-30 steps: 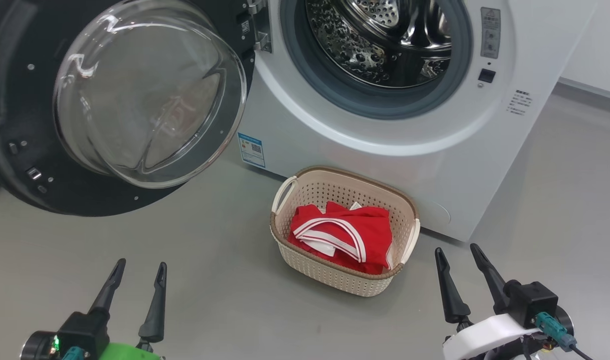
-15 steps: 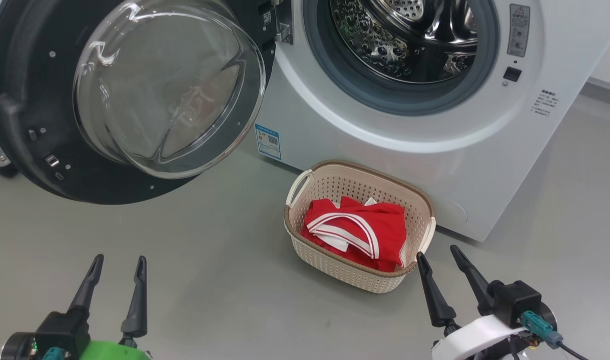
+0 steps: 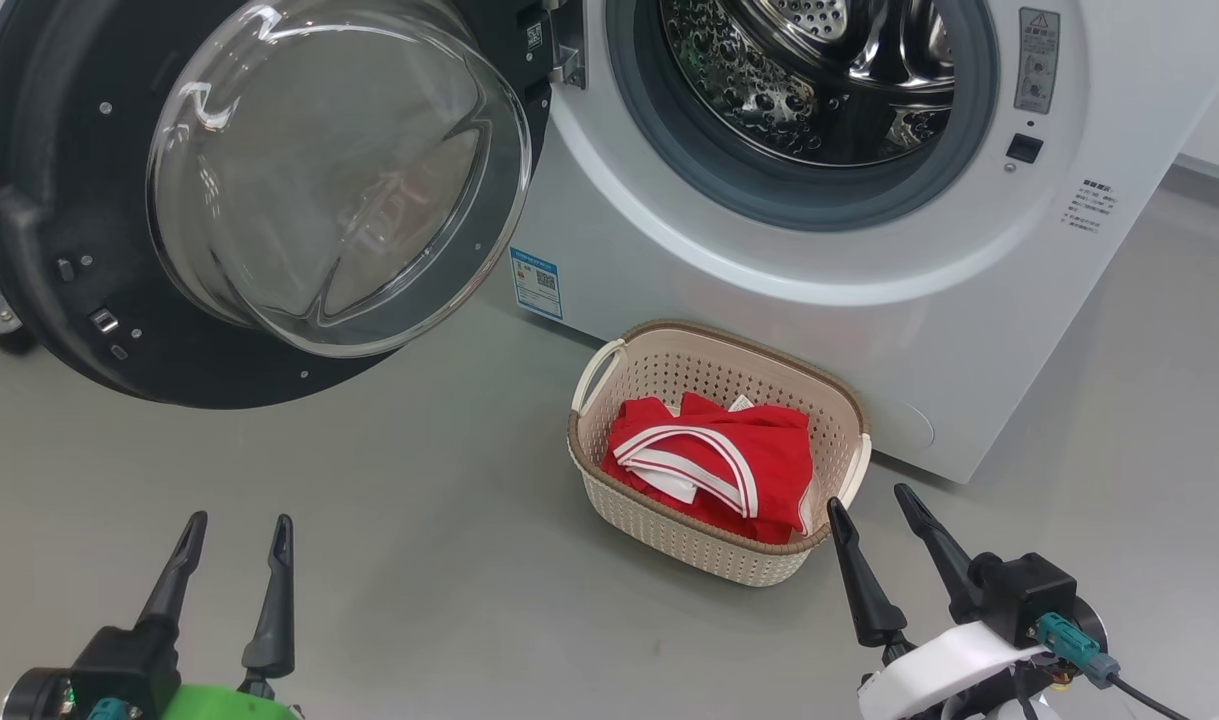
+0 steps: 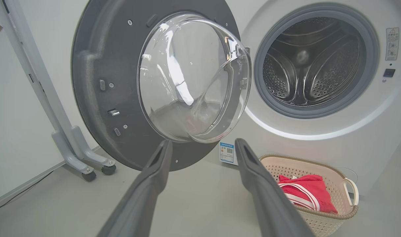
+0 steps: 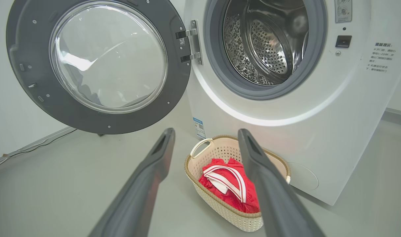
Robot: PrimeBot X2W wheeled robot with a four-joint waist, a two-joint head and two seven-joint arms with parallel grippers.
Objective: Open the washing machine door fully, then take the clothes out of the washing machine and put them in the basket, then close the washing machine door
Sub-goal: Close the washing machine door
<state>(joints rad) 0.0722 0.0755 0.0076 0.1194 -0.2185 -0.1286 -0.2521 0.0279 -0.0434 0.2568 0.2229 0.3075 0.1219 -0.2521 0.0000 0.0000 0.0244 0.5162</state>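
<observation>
The washing machine (image 3: pixel 799 300) (image 4: pixel 351 131) (image 5: pixel 335 108) stands with its door (image 3: pixel 59 200) (image 4: pixel 98 65) (image 5: pixel 32 82) swung wide to the left, glass bowl (image 3: pixel 339 180) facing me. Its steel drum (image 3: pixel 819 80) (image 5: pixel 263 46) looks bare inside. The red clothes (image 3: pixel 719 465) (image 4: pixel 302 194) (image 5: pixel 230 187) with white stripes lie in the cream basket (image 3: pixel 689 550) (image 5: pixel 220 204) on the floor before the machine. My left gripper (image 3: pixel 237 530) (image 4: pixel 202 146) is open at lower left, holding nothing. My right gripper (image 3: pixel 869 500) (image 5: pixel 205 135) is open beside the basket's near right corner, holding nothing.
A grey floor (image 3: pixel 419 500) spreads between the grippers and the machine. A white stand on castors (image 4: pixel 78 154) sits left of the door against the wall. A blue label (image 3: pixel 536 283) marks the machine's lower left front.
The head camera shifted a second ago, so the whole scene slid right and up. Since half a second ago my right gripper edged slightly up and left toward the basket.
</observation>
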